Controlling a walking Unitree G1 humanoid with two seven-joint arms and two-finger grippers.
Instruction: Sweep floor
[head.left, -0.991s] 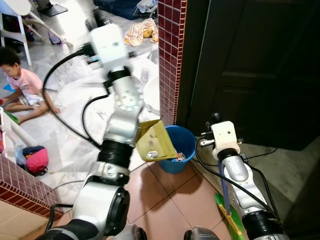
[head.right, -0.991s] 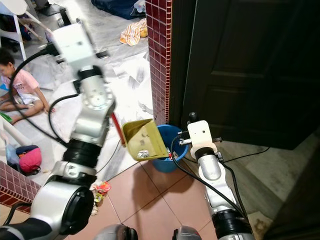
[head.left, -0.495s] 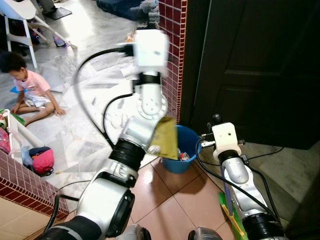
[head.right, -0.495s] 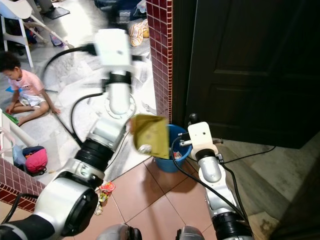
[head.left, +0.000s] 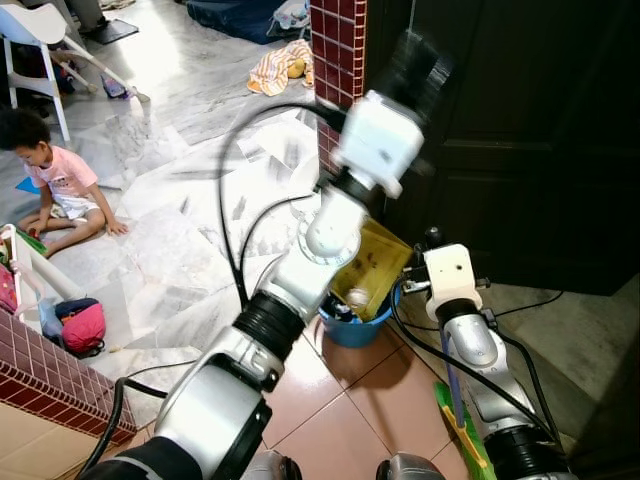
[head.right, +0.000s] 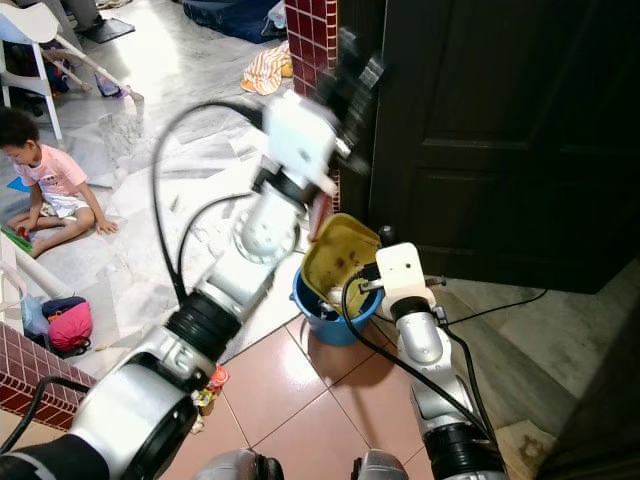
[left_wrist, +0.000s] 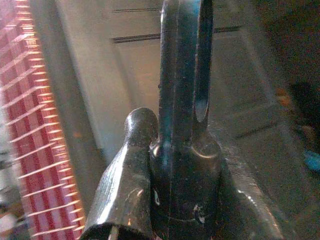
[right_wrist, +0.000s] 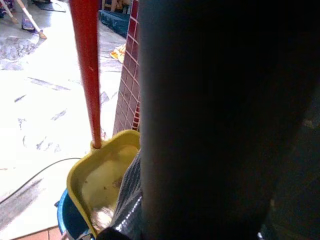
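At upper centre, the left gripper (head.right: 352, 75) is seen blurred, its fingers closed around the dustpan's handle in the wrist view. Below it, the yellow dustpan (head.right: 340, 262) is tipped steeply, mouth down into the blue bucket (head.right: 330, 322), red handle (right_wrist: 89, 70) upright.

The yellow dustpan (head.right: 338, 262) (red handle (right_wrist: 89, 70)) tilts steeply over the blue bucket (head.right: 322, 322), debris at its lip.

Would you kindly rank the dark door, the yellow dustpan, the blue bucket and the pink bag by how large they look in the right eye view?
1. Dark door, by far.
2. Yellow dustpan.
3. Blue bucket, mostly hidden behind the dustpan, so its place is unsure.
4. Pink bag, smallest, though farther away.
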